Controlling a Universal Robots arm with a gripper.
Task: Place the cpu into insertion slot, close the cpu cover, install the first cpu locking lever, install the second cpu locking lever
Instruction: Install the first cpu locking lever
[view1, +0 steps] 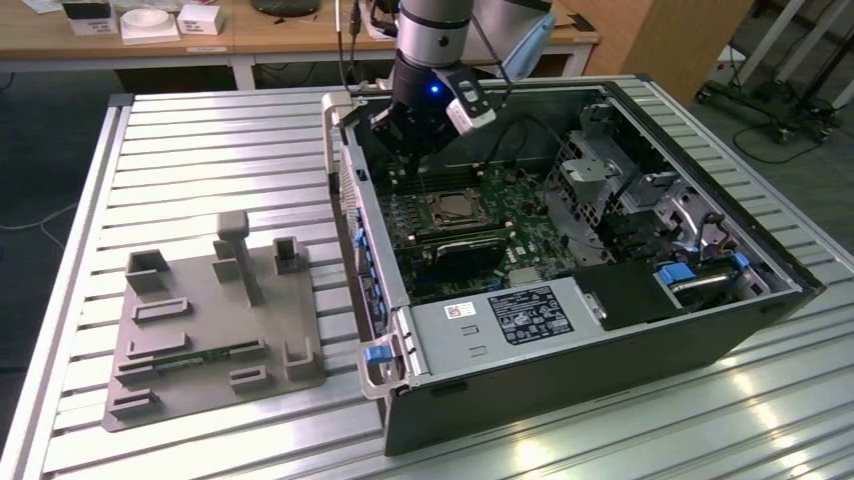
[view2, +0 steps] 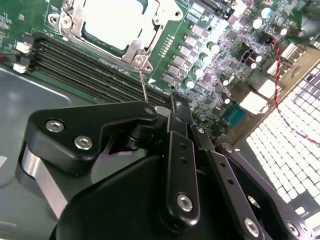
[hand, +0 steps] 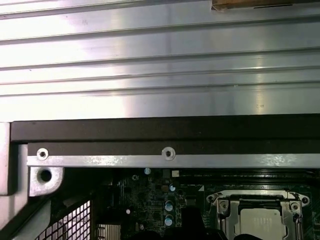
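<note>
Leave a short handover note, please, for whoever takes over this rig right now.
The gripper is inside the open case, above the motherboard, its tip at the free end of a thin locking lever.
The cpu sits in the insertion slot, with the cpu cover down over it.
Done: cpu placed, cover closed.
Left: lever latching; this lever appears raised, unlatched.

1. The black metal computer case (view1: 587, 380) lies open upward; its walls bar entry from the sides.
2. Above the square silver-rimmed insertion slot (view1: 461, 207) the room is free, except for a thin steel wire lever (view2: 143, 85) standing up from its corner.
3. The silver power-supply box (view1: 527, 315) and the grey perforated metal cage (view1: 594, 165) narrow this room.
4. The grey plastic fixture tray (view1: 200, 300) takes the ribbed aluminium tabletop's (view1: 200, 160) near corner at the exterior view's left.
</note>
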